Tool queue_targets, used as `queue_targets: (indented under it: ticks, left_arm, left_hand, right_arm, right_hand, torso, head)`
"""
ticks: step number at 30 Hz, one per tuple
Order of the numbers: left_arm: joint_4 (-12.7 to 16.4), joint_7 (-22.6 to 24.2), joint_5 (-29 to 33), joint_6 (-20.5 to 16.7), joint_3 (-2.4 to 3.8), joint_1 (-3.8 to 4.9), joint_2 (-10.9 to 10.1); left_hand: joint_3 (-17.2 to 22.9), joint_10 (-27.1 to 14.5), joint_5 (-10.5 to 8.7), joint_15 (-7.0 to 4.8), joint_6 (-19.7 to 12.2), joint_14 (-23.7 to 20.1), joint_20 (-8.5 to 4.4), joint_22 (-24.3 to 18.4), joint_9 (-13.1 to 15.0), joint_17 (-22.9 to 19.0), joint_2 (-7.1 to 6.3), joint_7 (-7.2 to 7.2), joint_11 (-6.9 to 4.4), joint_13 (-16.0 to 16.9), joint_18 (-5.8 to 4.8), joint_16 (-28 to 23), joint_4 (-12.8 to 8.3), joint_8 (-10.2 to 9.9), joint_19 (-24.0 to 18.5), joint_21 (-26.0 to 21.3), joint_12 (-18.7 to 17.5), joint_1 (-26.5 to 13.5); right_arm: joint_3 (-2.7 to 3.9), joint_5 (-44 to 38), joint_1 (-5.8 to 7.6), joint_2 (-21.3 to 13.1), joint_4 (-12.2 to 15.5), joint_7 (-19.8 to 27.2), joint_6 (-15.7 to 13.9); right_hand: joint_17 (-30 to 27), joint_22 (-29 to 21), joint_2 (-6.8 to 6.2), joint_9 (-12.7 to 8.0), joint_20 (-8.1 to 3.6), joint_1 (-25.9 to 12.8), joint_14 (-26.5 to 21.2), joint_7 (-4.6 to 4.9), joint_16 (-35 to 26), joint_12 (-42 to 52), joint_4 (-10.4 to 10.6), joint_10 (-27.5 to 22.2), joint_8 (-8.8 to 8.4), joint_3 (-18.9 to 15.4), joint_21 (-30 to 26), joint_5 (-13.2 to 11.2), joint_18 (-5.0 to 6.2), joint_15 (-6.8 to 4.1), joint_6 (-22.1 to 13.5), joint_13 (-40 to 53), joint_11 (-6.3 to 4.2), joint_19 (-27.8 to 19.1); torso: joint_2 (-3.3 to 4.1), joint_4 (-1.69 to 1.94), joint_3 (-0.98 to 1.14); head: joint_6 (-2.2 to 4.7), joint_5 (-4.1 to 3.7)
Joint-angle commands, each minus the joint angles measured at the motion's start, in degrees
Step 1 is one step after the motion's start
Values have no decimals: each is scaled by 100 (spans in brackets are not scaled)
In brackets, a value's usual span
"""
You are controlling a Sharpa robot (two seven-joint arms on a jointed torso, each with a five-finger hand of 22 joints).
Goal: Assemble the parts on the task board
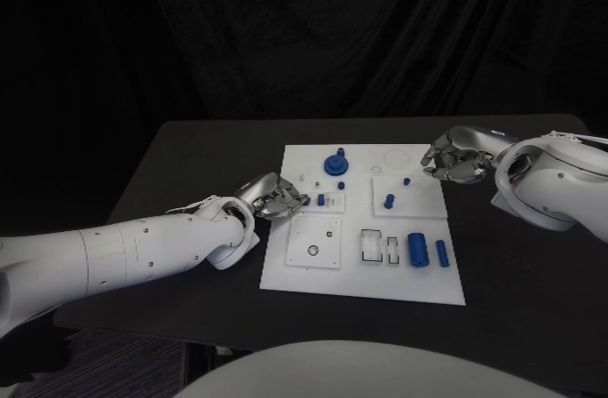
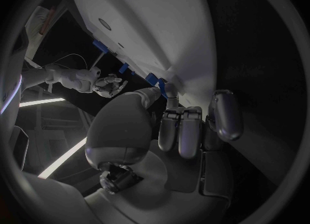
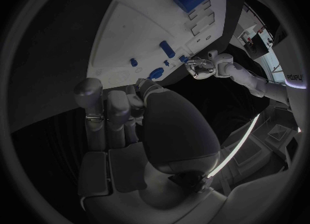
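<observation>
The left hand (image 1: 272,194) pinches a small blue part (image 2: 157,82) at the task board's (image 1: 361,279) left edge — seemingly seating it. The right hand (image 1: 459,155) hovers part open, holding nothing, off the far right corner. Next — steady downward pressure, precisely aligned.

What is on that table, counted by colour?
Blue: 9 parts, as far as I can tell
White: 1 board
Silver: 2, left hand and right hand
Total: 12
</observation>
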Motion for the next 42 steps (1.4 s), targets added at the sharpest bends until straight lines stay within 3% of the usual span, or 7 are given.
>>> queue_targets:
  ticks: [1, 16, 27, 32, 37, 40, 42]
  left_arm:
    - [20, 78, 9, 32, 2, -12, 1]
    - [4, 191, 9, 41, 2, -14, -16]
    - [114, 519, 9, -388, 3, -12, -208]
    - [287, 391, 9, -184, 5, 38, -420]
    - [346, -117, 73, 819, 7, 295, -557]
    - [303, -292, 240, 1396, 6, 521, -532]
    - [271, -288, 306, 1647, 5, 653, -502]
  left_hand:
    - [-6, 575, -21, 7, -8, 606, -3, 921, 135, 1508, -10, 15, 8, 1491, -40, 37, 33, 0, -44, -38, -1, -69]
    - [-532, 513, -70, 56, -31, 606, 38, 898, 111, 1508, 163, 75, 62, 1453, -24, 37, 54, -169, -108, -138, -66, -688]
    - [-721, 595, 29, 57, -161, 606, 47, 947, 159, 1508, 70, 78, 64, 1504, -55, 37, -60, -154, -3, 22, 20, -302]
    - [-811, 595, 37, 46, -234, 606, 38, 975, 161, 1508, 7, 79, 57, 1504, -75, 37, -66, -105, 64, 123, 20, -135]
    - [-1034, 595, -189, 90, -675, 606, 66, 995, 164, 1508, 69, 188, 121, 1504, -94, 37, 11, -58, 119, 211, 20, 36]
    - [-1095, 595, -187, 103, -956, 606, 80, 999, 152, 1508, 144, 231, 135, 1504, -95, 37, -59, -90, 128, 232, 20, 255]
    - [-980, 595, -141, 146, -1356, 606, 106, 994, -48, 1508, 251, 323, 192, 1504, -94, 37, -238, -409, 109, 220, 20, 681]
  right_arm:
    - [3, -13, -17, 0, -2, -95, 47]
    - [3, -13, -28, 3, -6, -103, 54]
    - [4, -13, -28, -64, 37, -78, 15]
    - [4, -13, -23, -91, 66, -28, -85]
    - [5, -13, -6, -107, 118, 48, -240]
    - [5, -13, 4, -115, 151, 91, -313]
    - [5, -13, 8, -116, 165, 110, -338]
  right_hand:
    - [-4, 517, -43, 4, -19, 21, -20, 16, -35, -29, -36, -27, 16, -2, -18, 28, 36, -7, 41, -6, 0, 13]
    - [-15, 515, -40, 3, -18, 26, -25, 16, -46, -34, -37, -30, 16, 7, -33, 28, 37, -5, 41, -11, 1, 10]
    - [-19, 515, -36, 3, -18, 36, -27, 16, -50, -40, -43, -35, 16, 16, -40, 29, 38, -5, 42, -20, 2, 9]
    - [-15, 516, -38, 3, -18, 37, -26, 17, -47, -35, -44, -29, 17, 17, -37, 28, 37, -5, 44, -12, 2, 10]
    - [13, 529, -46, 9, -18, 41, -16, 12, -20, -14, -49, -4, 34, 18, 12, 25, 28, -6, 73, 18, -1, 27]
    - [22, 535, -49, 11, -19, 41, -12, 10, -11, -6, -51, 6, 40, 19, 33, 24, 25, -7, 85, 28, -3, 34]
    - [22, 535, -49, 11, -19, 41, -12, 10, -11, -6, -51, 6, 40, 19, 33, 24, 25, -7, 85, 28, -3, 34]
  torso:
    - [1, 1, -2]
    - [-5, 4, -6]
    - [0, -4, -4]
    - [0, -5, -5]
    - [5, -5, -7]
    - [1, -1, -14]
    - [-2, 2, -13]
  head:
    - [-1, 17]
    - [-1, 11]
    - [-1, -9]
    - [-1, 6]
    - [-1, 41]
    - [-1, 62]
    - [-1, 70]
